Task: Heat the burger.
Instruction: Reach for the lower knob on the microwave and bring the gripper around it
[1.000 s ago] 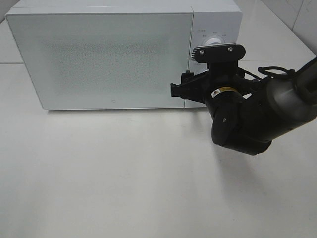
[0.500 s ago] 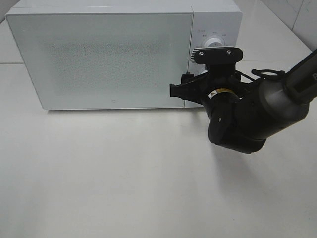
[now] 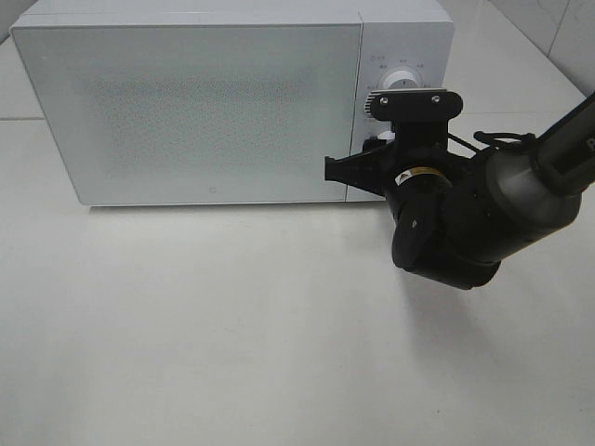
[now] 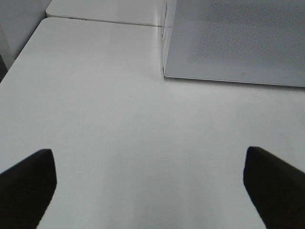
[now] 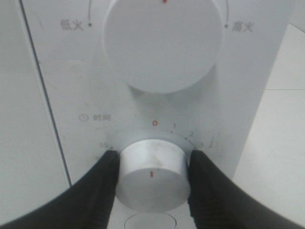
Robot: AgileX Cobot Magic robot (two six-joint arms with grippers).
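Sitting at the 12 o'clock end of the smooth white surface (image 3: 232, 325) is a boxy white microwave (image 3: 409, 28). Its big flat door (image 3: 186, 102) is shut and has a patch of tiny gray dots, so you cannot see inside. The burger does not show in any view, and I cannot tell where it is. On the 3 o'clock side of the door is a plain white panel with two round knobs. The upper knob (image 5: 164, 40) is big, smooth and white. The lower knob (image 5: 152, 179) is smaller and a bit shiny, with a little red line on its front.

The right end effector (image 5: 153, 162) is clamped on the lower knob. Its black fingers (image 5: 95, 191) press the knob's round edge at 9 and 3 o'clock on the dial. The thick black right arm (image 3: 483, 214) reaches in from 3 o'clock. It is bent, and its wrist points at the panel.

The left end effector (image 4: 148, 156) has its dark fingers (image 4: 28, 181) far apart. It holds nothing and hangs over the bare surface, with the microwave's corner ahead of it.
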